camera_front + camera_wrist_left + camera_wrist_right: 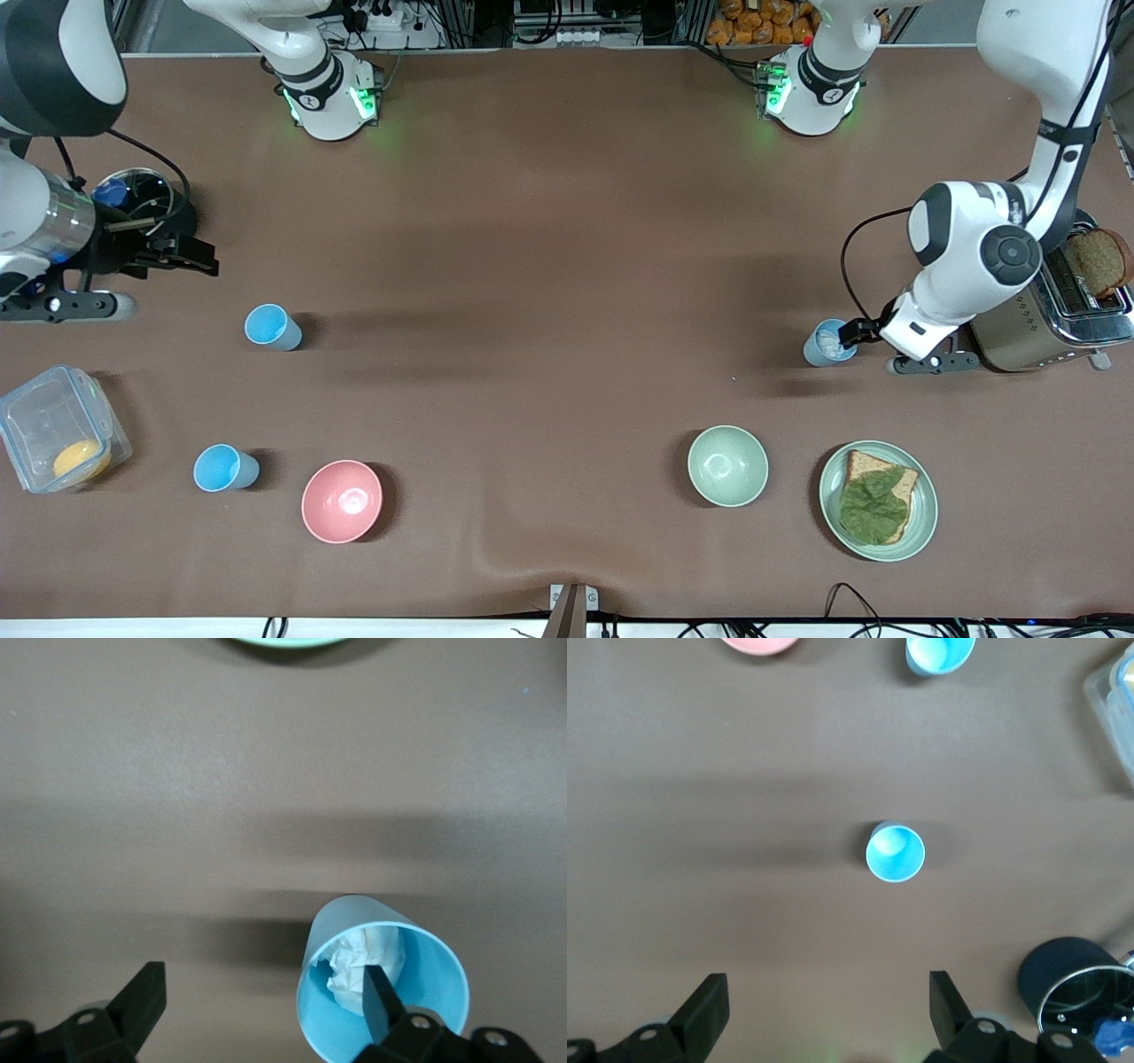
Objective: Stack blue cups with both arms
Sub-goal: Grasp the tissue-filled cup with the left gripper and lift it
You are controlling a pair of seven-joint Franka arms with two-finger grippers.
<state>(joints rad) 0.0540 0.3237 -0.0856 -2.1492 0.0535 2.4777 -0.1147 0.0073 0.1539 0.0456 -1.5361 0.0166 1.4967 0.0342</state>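
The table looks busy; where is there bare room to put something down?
Widest bare stretch: mid-table, between the cup near the right gripper and the paper-filled cup at the left gripper. Also between the pink bowl and green bowl. Both table ends are crowded.

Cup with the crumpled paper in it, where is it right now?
The paper-filled blue cup stands toward the left arm's end of the table, beside the toaster, with one finger of the open left gripper inside its rim.

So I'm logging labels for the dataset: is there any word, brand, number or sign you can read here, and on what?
None can be read.
Round marks on the arm bases: too small to read.
Blue cups, toaster, clear box: no lettering shows.
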